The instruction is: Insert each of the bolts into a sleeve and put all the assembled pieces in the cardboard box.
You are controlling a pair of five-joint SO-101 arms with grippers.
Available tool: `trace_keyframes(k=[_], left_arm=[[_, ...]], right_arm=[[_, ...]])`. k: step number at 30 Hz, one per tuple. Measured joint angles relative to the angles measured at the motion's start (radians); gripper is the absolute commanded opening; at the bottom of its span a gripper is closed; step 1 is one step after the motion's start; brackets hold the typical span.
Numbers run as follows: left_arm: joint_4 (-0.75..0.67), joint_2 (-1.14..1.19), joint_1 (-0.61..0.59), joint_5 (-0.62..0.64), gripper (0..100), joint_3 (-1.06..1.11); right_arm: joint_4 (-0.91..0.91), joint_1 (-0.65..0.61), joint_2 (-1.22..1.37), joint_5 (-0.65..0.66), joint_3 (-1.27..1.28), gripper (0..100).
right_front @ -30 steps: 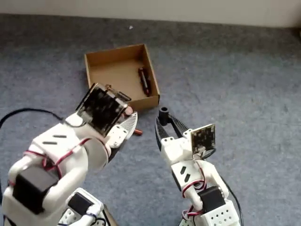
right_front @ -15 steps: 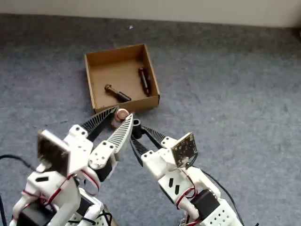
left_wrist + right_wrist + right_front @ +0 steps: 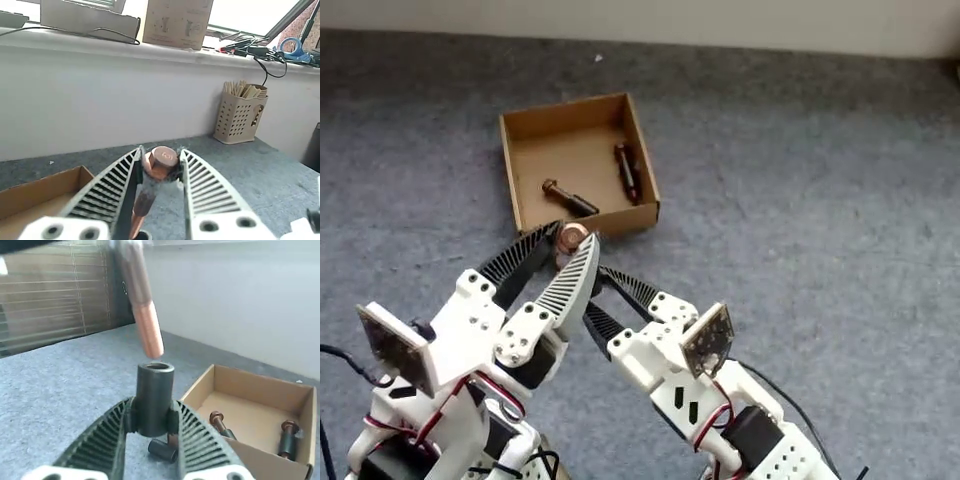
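My left pincer (image 3: 573, 236) grips the coppery metal bolt (image 3: 142, 305) tip-down, aligned to enter the black cylindrical sleeve (image 3: 155, 390) my right pincer (image 3: 151, 412) clamps.

a grey, felt-like mat covers the bench (image 3: 820, 180) from edge to edge. behind it rises a plain white wall (image 3: 125, 95), topped by a long white window ledge (image 3: 75, 42). on the ledge stand a tall brown printed carton (image 3: 177, 22) and, beside it, a low grey flat case (image 3: 85, 17), with thin black cables (image 3: 100, 36) trailing along in front of them. further along the ledge lies a tangle of dark leads and a blue looped object (image 3: 292, 49). on the bench, against the wall, stands a beige perforated plastic basket (image 3: 239, 120) packed with upright pale wooden sticks (image 3: 245, 89). in the right wrist view, beige slatted blinds (image 3: 55, 295) hang beside the white wall.
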Motion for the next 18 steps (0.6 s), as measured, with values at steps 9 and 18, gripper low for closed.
trace_keyframes(k=[9,18], left_arm=[[0.000,-0.002,0.063,-0.002,1,0.017],[-0.008,-0.003,0.063,-0.002,1,0.054]], right_arm=[[-0.020,0.002,0.000,0.008,0.000,0.5],[-0.028,0.002,0.002,0.009,0.000,0.5]])
